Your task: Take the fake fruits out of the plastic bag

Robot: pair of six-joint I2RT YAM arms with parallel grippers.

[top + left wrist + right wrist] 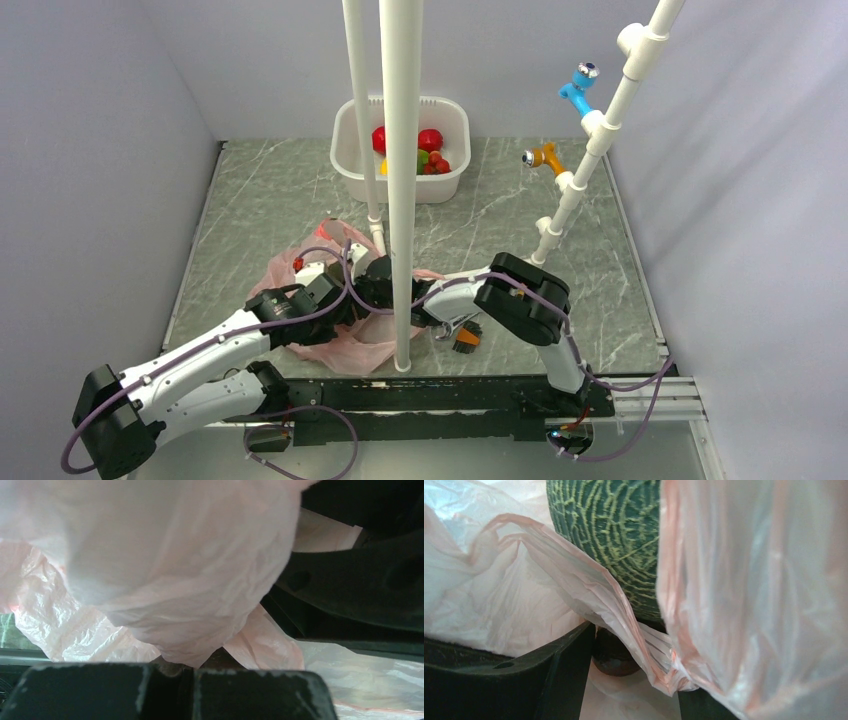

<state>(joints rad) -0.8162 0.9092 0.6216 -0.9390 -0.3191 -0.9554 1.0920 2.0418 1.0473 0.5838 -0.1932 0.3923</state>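
The pink plastic bag [345, 345] lies crumpled at the table's near middle, with both grippers in it. My left gripper [192, 669] is shut on a fold of the bag's film [165, 580]; from above it [325, 283] sits on the bag's left side. My right gripper [634, 680] stands open inside the bag, and a dull-green netted ball [616, 540] lies just past its fingertips. A fold of film hangs between the jaws and covers the right finger. From above, the right gripper [385, 290] is half hidden by a pole. More fake fruits [430, 140], red, green and yellow, lie in the white tub [450, 185].
Two white upright poles [400, 180] stand between the camera and the bag. A slanted white pipe [590, 150] at the right carries a blue piece [578, 85] and an orange piece [543, 156]. An orange-handled tool [464, 337] lies by the right arm.
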